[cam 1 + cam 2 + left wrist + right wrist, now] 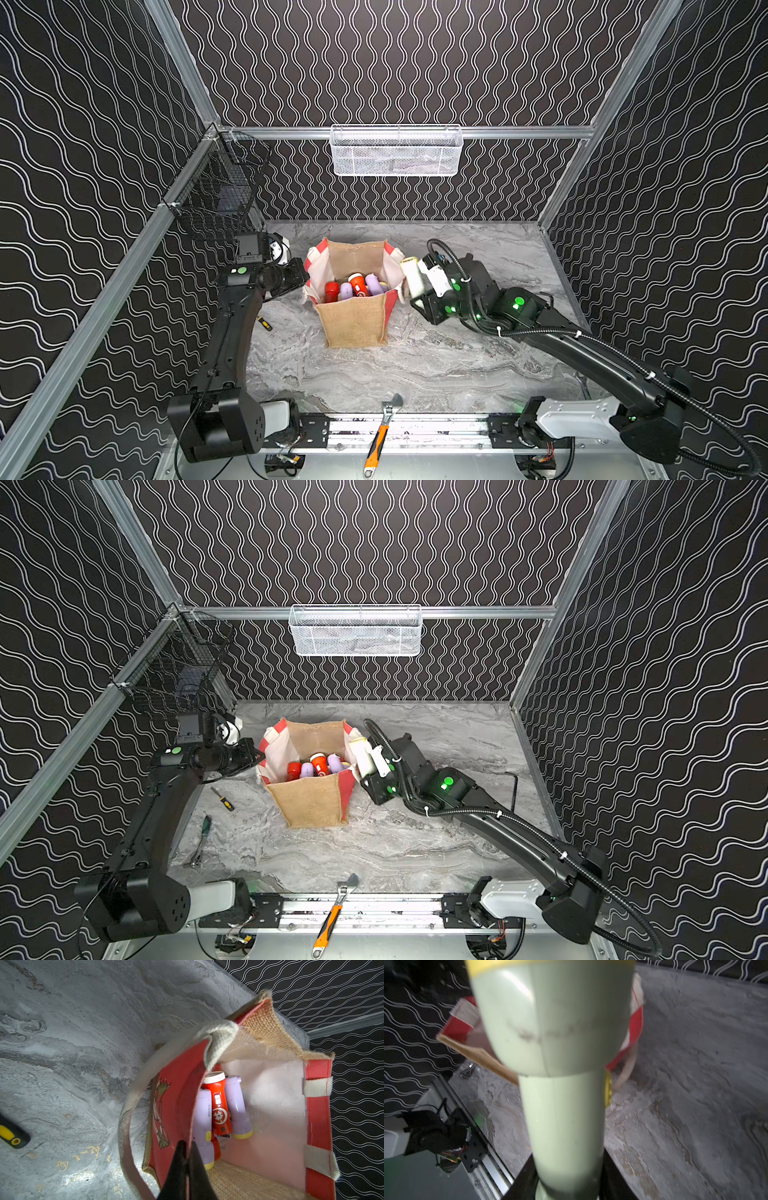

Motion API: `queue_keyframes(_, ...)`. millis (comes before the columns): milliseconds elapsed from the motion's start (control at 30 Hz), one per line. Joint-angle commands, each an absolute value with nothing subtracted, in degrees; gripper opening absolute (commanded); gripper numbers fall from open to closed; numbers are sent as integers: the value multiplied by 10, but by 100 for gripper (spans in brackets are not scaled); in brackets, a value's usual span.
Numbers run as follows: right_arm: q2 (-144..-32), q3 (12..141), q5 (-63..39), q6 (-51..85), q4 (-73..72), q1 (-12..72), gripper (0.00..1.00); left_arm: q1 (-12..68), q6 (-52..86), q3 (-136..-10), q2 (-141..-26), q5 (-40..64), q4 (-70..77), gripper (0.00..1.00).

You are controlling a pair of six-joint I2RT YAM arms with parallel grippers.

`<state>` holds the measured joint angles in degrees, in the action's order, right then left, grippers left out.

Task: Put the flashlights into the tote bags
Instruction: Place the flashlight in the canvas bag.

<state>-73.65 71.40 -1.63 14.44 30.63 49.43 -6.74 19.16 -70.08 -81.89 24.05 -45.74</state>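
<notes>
We've got left gripper [187,1145] pinching the tote bag [353,324] by its red side rim, right gripper [569,1186] clamping a pale green flashlight [556,1022] just beside the opposite rim, red and lilac flashlights [358,284] piled inside, open tabletop [415,374] in front.

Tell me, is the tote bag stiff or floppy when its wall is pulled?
Probably semi-stiff: the bag shows a flat, upright burlap front. The rim likely bends: the wall bows where the left gripper pinches it. The handle droops, so it is probably floppy.
</notes>
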Motion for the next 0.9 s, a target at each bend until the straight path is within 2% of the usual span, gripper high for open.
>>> queue_keyframes(0, -774, 756, -68, 147, 193, 490, 40, -70, 184, -701, -816, 248, -429, 6)
queue_keyframes(400, -993, 932, -149, 204, 179, 483, 40, -70, 183, -694, -814, 261, -421, 7)
queue_keyframes(867, -1105, 942, -186, 279, 264, 494, 42, -74, 185, -693, -817, 277, -415, 6)
